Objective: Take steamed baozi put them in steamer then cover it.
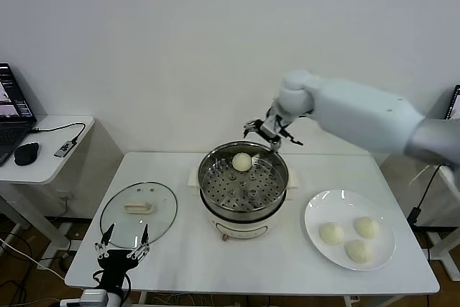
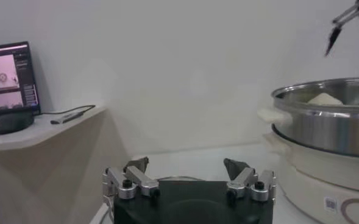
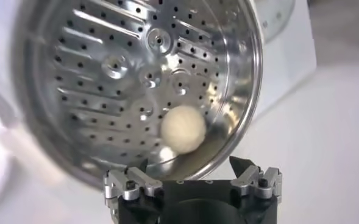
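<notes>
The steamer [image 1: 243, 210] stands mid-table, a steel pot on a cream base. One baozi [image 1: 242, 162] lies on its perforated tray at the far side; it also shows in the right wrist view [image 3: 183, 128]. Three baozi [image 1: 331, 233] lie on a white plate [image 1: 314, 210] to the right. The glass cover [image 1: 138, 210] lies flat on the table at the left. My right gripper [image 1: 263, 130] is open and empty, above the steamer's far rim [image 3: 252, 91]. My left gripper [image 1: 123, 244] is open and empty, above the table's front left corner, near the cover.
A side desk [image 1: 50, 152] at the far left holds a laptop [image 1: 11, 109], a mouse [image 1: 26, 153] and a cable. In the left wrist view the steamer [image 2: 325, 122] rises on one side. The wall is close behind the table.
</notes>
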### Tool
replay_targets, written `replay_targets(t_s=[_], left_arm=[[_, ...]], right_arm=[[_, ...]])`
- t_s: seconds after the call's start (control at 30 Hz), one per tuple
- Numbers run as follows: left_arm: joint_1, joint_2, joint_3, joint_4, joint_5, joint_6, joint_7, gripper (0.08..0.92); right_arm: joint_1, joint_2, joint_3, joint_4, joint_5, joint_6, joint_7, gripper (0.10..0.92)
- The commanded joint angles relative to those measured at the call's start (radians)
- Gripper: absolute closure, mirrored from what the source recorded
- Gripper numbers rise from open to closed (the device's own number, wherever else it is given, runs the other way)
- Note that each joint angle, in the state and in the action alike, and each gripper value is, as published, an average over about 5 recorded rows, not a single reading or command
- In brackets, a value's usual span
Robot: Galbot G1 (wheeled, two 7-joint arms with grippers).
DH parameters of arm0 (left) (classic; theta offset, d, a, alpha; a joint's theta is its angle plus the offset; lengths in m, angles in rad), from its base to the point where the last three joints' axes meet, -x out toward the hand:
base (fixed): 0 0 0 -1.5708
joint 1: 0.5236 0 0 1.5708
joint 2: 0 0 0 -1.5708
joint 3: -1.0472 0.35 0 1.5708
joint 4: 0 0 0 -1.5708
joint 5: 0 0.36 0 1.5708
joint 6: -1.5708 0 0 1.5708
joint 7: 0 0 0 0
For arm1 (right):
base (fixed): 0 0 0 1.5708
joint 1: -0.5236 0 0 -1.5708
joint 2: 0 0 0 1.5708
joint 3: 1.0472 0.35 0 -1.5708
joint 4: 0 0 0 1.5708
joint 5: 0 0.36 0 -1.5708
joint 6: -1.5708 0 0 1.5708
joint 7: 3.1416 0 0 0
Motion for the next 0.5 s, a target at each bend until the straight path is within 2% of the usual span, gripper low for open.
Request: replay_targets(t_s=[0.03, 0.23, 0.5], left_arm=[[0.002, 0.01, 0.0, -0.01, 0.0, 0.0, 0.002, 0.177], [-0.006, 0.013, 0.006, -0.002, 0.0, -0.001, 0.002, 0.177], [-0.018, 0.009, 0.007, 0.006, 0.0, 0.0, 0.002, 0.177]], right_arm=[[0.093, -0.363, -0.065, 0.318, 0.225, -0.353, -0.056, 0.203], [0.04, -0.489, -0.079, 0.379, 0.176, -0.406, -0.032, 0.203], [-0.141, -0.556, -0.041, 0.38, 0.068, -0.408, -0.015, 0.203]])
